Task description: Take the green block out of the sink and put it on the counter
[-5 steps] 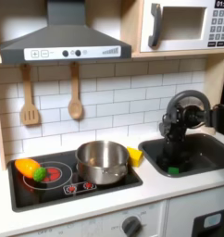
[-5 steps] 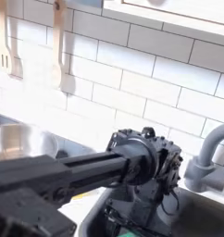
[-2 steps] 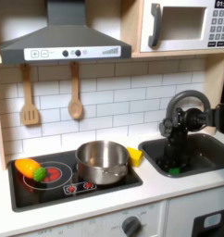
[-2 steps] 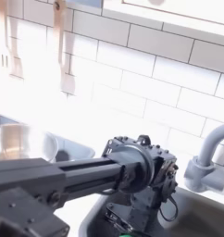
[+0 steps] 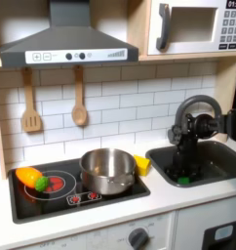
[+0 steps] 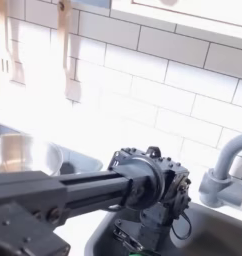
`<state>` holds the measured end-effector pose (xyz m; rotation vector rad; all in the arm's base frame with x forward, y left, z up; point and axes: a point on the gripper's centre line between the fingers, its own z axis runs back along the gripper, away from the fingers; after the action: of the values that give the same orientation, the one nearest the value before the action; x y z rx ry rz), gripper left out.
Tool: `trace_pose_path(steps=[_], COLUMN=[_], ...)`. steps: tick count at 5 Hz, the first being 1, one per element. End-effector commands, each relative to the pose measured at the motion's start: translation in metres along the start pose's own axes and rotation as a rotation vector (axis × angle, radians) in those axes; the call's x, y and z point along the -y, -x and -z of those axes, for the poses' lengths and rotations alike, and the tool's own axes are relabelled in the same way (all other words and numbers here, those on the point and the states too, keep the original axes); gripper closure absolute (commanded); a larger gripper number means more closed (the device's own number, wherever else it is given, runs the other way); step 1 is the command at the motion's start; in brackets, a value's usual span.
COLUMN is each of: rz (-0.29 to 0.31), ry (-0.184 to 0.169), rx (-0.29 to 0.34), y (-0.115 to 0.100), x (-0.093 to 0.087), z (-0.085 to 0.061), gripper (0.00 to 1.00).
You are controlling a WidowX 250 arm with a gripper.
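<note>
Down in the sink point(image 5: 219, 161), the gripper point(image 5: 181, 174) reaches the green block point(image 5: 183, 180) on the basin floor; whether its jaws clamp it is unclear, perhaps just touching.

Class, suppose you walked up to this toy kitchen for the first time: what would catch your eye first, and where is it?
Probably the black gripper reaching down into the dark sink at the first exterior view's right, a speck of the green block at its tip. Next, the shiny pot on the stovetop, beside a yellow block.
</note>
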<state>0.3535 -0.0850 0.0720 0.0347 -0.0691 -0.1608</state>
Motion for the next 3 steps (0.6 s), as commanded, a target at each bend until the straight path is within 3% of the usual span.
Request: trace_pose_path(steps=[1,2,3], rz=[0.014,0.028,0.029], ry=[0.037,0.029,0.045], rx=[0.044,0.056,0.091], y=[-0.015,-0.018,-0.022], x=[-0.001,-0.005,-0.009], z=[-0.023,-0.037,-0.052], gripper=[1.00,1.00,1.00])
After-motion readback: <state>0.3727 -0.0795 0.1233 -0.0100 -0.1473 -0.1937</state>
